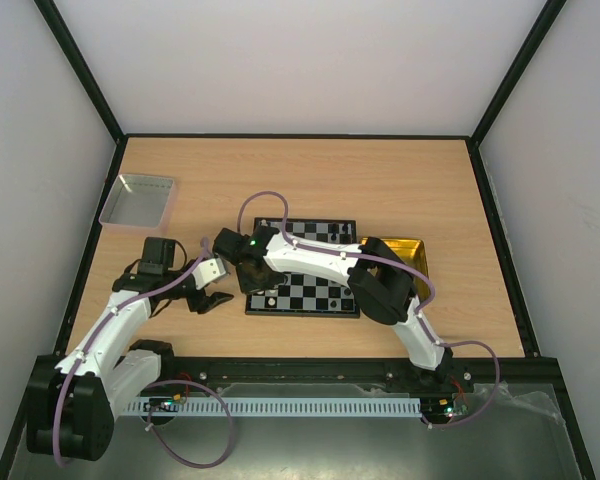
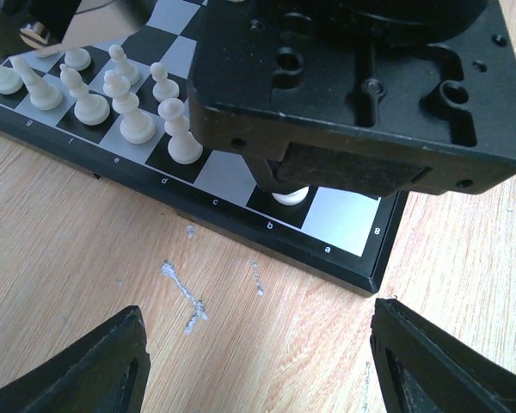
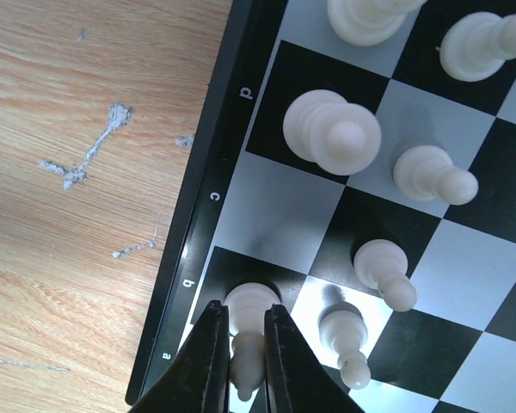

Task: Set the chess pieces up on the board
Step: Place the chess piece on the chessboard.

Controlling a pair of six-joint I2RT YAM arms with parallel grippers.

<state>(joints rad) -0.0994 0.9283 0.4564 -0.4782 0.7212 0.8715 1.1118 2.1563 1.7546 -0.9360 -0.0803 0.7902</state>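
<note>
**A:** How far along is the board (image 1: 300, 313), mid-worktop (image 1: 380, 180)?

**B:** White's end is mostly filled with white pieces (image 2: 112, 95). Squares a and c are bare, and black's end is too small to judge.

**A:** Trays?

**B:** The grey tray (image 1: 145, 178) shows nothing inside. The yellow tray (image 1: 405, 245) is half hidden.

**A:** Grippers?

**B:** The right gripper (image 3: 245, 317) pinches a white piece (image 3: 254, 297) on square b. The left gripper (image 2: 256, 344) hangs wide beside the board.

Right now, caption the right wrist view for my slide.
Right gripper jaws closed on a white piece standing on the board, b file.
</note>
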